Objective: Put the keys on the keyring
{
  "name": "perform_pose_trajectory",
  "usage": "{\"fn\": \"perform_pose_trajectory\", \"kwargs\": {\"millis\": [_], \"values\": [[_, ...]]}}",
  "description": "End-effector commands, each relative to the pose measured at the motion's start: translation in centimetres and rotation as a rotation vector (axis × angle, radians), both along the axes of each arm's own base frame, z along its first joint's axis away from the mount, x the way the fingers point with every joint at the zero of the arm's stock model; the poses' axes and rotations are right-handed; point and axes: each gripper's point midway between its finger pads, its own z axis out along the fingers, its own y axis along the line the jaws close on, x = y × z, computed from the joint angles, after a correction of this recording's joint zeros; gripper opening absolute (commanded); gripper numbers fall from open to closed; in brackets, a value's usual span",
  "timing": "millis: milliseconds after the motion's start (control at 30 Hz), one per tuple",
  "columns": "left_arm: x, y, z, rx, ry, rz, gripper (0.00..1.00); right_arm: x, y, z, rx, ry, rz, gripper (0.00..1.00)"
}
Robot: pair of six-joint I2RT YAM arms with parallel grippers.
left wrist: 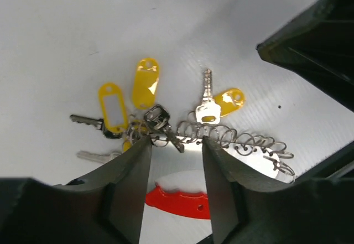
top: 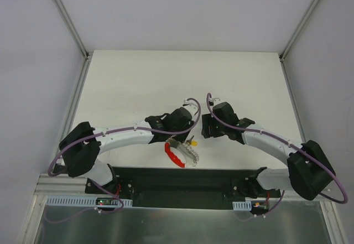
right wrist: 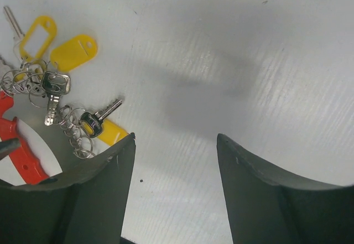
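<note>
From above, the keyring [top: 181, 154] lay on the tabletop [top: 166, 83] by the left gripper, its small parts too tiny to make out. Only the left wrist view showed the left gripper [left wrist: 176, 140] open, its fingers either side of the keyring's red band, with the keys [left wrist: 207, 108] fanned just beyond the keyring's coil. The right wrist view showed the right gripper [right wrist: 176, 144] open beside the keyring, apart from it.

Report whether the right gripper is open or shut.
Open. In the right wrist view the right gripper has its two fingers well apart, with only bare table between them and nothing held.
</note>
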Motion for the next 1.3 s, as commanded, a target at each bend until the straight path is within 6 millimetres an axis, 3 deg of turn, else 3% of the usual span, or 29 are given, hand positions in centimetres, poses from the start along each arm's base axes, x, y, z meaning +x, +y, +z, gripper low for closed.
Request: {"fn": "perform_pose_trajectory", "kwargs": {"millis": [0,200,800,1167,1267], "values": [[-1.5,-2.1,-1.1,0.013,0.072,-0.162,0.37,0.7,-0.8,1.0,0.001,-0.044,-0.026,0.63],[-2.0,-2.3,-2.9,0.073,0.112,-0.216,0.18,0.5,-1.2,0.9,0.004,-0.039,-0.031,0.62],[-2.4,-2.4,-5.2,0.142,0.177,-0.242,0.24,0.3,-1.6,0.7,0.001,-0.035,-0.037,0.61],[-2.3,-1.7,-5.8,0.186,0.183,-0.233,0.22,0.3,-1.5,0.6,0.003,-0.033,-0.035,0.59],[-2.4,-1.8,-5.7,0.181,0.189,-0.236,0.17,0.3,-1.4,0.8,0.008,-0.038,-0.032,0.59]]}}
